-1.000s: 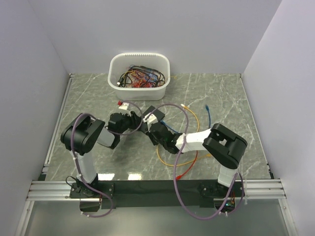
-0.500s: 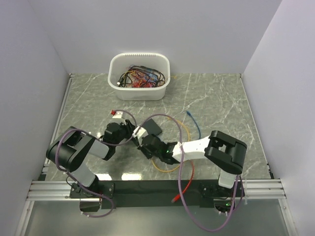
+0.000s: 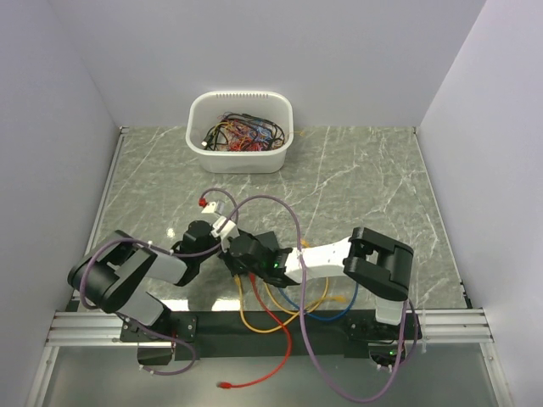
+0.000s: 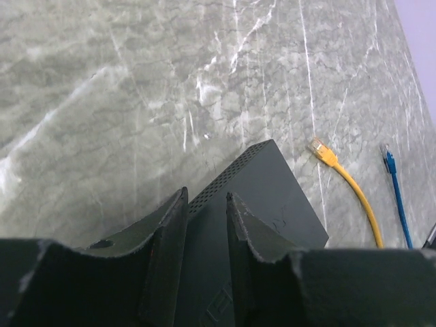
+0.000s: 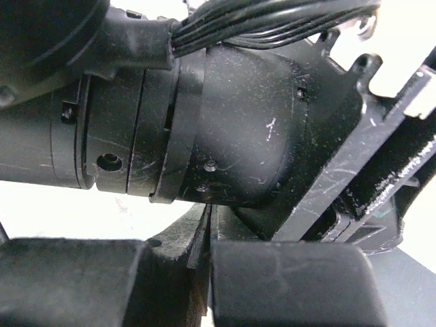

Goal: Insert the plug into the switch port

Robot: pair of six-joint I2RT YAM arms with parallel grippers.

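Network switch (image 4: 272,197): near table centre, edge clamped between left gripper (image 4: 206,197) fingers; ports not visible. Right gripper (image 5: 206,235): fingers pressed together, nothing seen held. Yellow plug (image 4: 317,146), blue plug (image 4: 389,162): loose beside switch. Other cable ends already inserted in switch.

Robotics lab test cell, white walls (image 3: 339,51) boxing in a marble-look surface (image 3: 382,186), aluminium rail (image 3: 441,326) along its near edge, white tub (image 3: 240,161) of tangled cables (image 3: 242,131) by the far edge.
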